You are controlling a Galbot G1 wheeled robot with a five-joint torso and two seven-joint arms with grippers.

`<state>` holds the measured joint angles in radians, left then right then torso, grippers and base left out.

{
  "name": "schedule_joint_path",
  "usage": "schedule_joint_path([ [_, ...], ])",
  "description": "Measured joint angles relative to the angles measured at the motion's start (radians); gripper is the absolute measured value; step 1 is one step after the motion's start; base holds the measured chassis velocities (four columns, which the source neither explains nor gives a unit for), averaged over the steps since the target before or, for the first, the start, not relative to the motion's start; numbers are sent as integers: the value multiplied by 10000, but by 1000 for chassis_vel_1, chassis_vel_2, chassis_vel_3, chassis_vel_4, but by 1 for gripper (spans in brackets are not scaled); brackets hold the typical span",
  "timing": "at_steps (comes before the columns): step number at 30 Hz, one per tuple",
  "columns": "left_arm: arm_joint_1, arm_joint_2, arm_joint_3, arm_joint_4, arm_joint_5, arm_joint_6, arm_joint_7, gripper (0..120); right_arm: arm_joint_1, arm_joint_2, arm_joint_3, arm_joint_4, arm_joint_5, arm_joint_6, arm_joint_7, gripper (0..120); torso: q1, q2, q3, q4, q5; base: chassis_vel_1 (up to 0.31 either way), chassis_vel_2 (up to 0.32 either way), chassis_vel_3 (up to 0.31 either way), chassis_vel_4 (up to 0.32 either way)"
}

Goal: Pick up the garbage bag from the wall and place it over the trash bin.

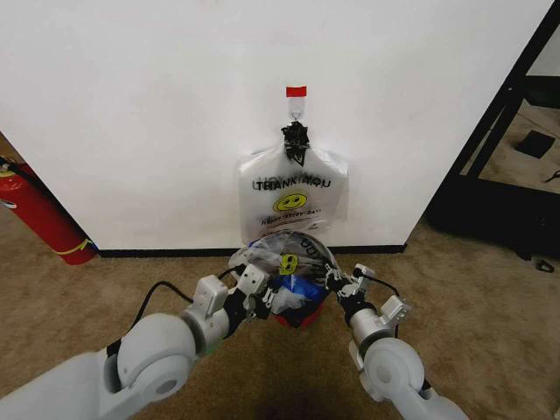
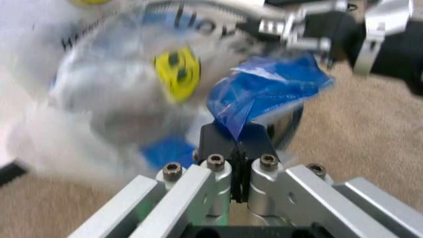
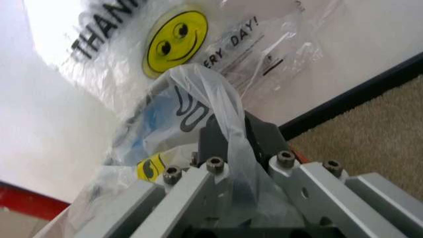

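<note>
We have the garbage bag (image 1: 284, 262) stretched between both grippers, draped over the trash bin (image 1: 300, 317). Left gripper (image 1: 260, 289) pinches one edge, right gripper (image 1: 335, 281) clamps the other. Film looks weightless, limp, slippery; grip bunched rim folds.

crinkly glossy plastic garbage bag (image 1: 284, 262), matt rough carpet (image 1: 472, 289)

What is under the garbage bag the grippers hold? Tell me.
Under the garbage bag, pinched by the left gripper and right gripper, a bit of the trash bin shows, dark mesh above a red base. The bag covers its rim and inside.
</note>
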<state>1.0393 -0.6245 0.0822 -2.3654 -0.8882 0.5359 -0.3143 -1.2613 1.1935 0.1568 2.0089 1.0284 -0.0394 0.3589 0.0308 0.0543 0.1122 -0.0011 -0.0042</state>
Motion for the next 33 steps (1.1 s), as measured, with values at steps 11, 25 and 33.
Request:
schedule_joint_path([
  [11, 2896, -691, -764, 46, 1474, -632, 343, 0, 206, 255, 64, 192, 558, -207, 515, 1, 0, 1, 0, 2, 2, 0, 0, 0, 0],
  [25, 2786, -1886, -264, 1838, 2993, -1180, 676, 0, -77, 570, 232, 701, 1194, -552, 994, 1, 0, 1, 0, -1, 1, 0, 0, 0, 0],
  [33, 2398, -2288, 67, 2778, 3236, -1319, 659, 0, -413, 536, 282, 992, 1262, -633, 1037, 1, 0, 1, 0, 0, 1, 0, 0, 0, 0],
])
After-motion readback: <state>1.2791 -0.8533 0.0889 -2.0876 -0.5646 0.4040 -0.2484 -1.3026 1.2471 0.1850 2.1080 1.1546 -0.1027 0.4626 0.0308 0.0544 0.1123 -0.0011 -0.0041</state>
